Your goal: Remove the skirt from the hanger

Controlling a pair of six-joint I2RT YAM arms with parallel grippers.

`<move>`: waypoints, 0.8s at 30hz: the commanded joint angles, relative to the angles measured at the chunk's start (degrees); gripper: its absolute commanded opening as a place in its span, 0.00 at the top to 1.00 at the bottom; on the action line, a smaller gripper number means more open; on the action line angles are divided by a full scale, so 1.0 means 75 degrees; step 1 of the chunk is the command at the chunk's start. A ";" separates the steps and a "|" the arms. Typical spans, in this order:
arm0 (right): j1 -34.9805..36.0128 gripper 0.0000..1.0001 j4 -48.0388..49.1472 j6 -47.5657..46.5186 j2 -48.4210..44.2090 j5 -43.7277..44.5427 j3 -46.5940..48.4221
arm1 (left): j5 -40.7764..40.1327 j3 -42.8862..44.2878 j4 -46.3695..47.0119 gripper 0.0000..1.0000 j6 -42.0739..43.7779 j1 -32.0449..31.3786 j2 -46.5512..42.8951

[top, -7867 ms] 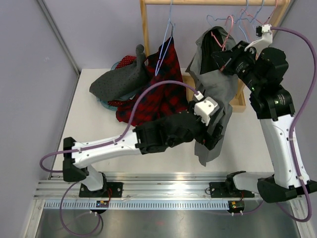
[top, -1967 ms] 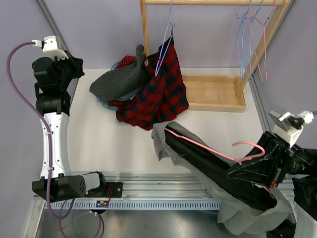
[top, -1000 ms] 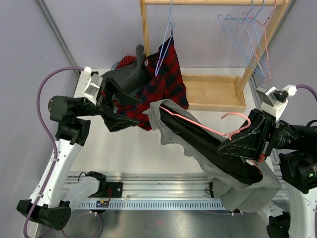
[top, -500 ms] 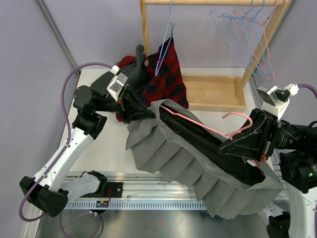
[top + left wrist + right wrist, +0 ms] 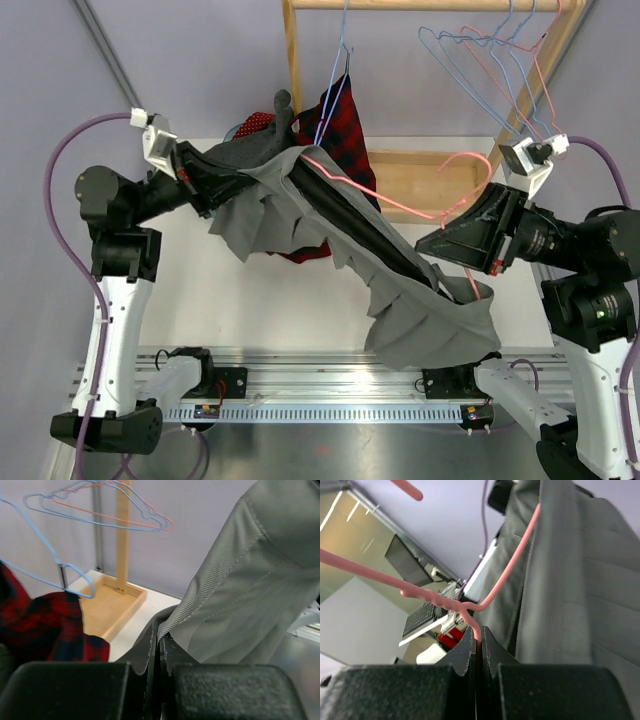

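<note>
Well, I'd put this at roughly the halfway mark. My left gripper [image 5: 207, 182] is up at the far left, its fingers pressed together on an edge of the grey skirt [image 5: 425, 320]. The left wrist view shows the cloth nipped right between the pads. My right gripper [image 5: 432, 245] is out on the right and clamped on the pink hanger [image 5: 471, 622], with the wire caught between the closed fingers close to the hook.

The skirt hangs in the air between the two arms, above the table [image 5: 300, 320]. It is stretched from the left grip down to a loose bunch at the near right. Both skirt and hanger are well clear of the wooden rack [image 5: 435, 185], so I count the lift-off as done. The red plaid garment [image 5: 345, 150] and the spare hangers [image 5: 470, 45] are on the rail behind.

The separation is what remains. The pink wire lies along the skirt's dark waistband. From the top view I can't quite tell whether that arm is inside the band or only resting against it. My guess is the skirt has not yet come free, so the two grips need to draw further apart.
</note>
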 commanded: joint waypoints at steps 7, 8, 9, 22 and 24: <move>0.0077 1.00 0.0250 0.0387 -0.0611 -0.0703 0.0692 | -0.1894 -0.0374 -0.0441 1.00 -0.0912 0.1417 0.0373; 0.0077 1.00 0.0167 0.0131 -0.0506 -0.0598 0.0822 | -0.1800 -0.0622 0.0024 1.00 -0.1240 0.1277 0.0268; 0.0089 1.00 0.0074 0.0001 -0.0424 -0.0307 0.0939 | -0.1846 -0.0926 0.0064 1.00 -0.1579 0.1137 -0.0116; 0.0077 1.00 -0.1048 -0.2550 0.1088 0.2892 0.2309 | -0.2972 -0.2218 -0.1212 1.00 -0.0201 -0.3221 -0.1900; 0.0077 1.00 -0.1821 -0.2928 0.1637 0.3710 0.2789 | -0.3505 -0.2114 -0.1865 1.00 0.0393 -0.3586 -0.1995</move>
